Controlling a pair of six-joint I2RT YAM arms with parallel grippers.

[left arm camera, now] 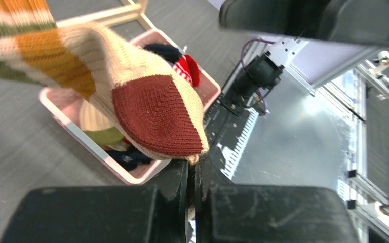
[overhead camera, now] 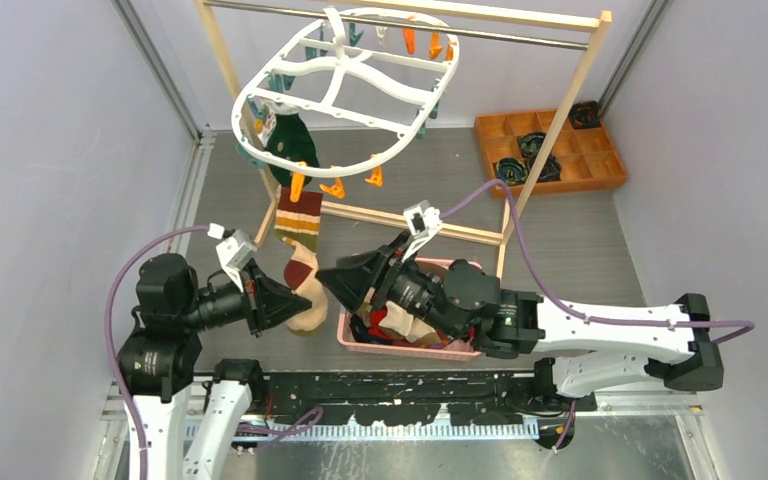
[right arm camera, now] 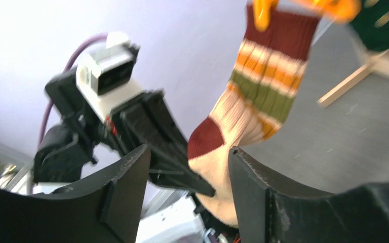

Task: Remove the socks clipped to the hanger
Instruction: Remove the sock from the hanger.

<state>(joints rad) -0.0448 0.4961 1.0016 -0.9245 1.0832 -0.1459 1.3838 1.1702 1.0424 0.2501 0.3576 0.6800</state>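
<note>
The left claw [left arm camera: 192,169] is clenched on the cream foot of the striped sock [left arm camera: 157,114], at the lower middle of the left wrist view. That sock hangs by its dark red cuff from an orange clip [right arm camera: 263,7] on the white hanger [overhead camera: 340,70], at the top centre of the overhead view, beside a dark green sock [overhead camera: 290,145]. The right claw [right arm camera: 188,152] is released, jaws apart, just right of the striped sock, at the left edge of the pink basket [overhead camera: 410,350]. The wooden rack [overhead camera: 560,120] frames them.
</note>
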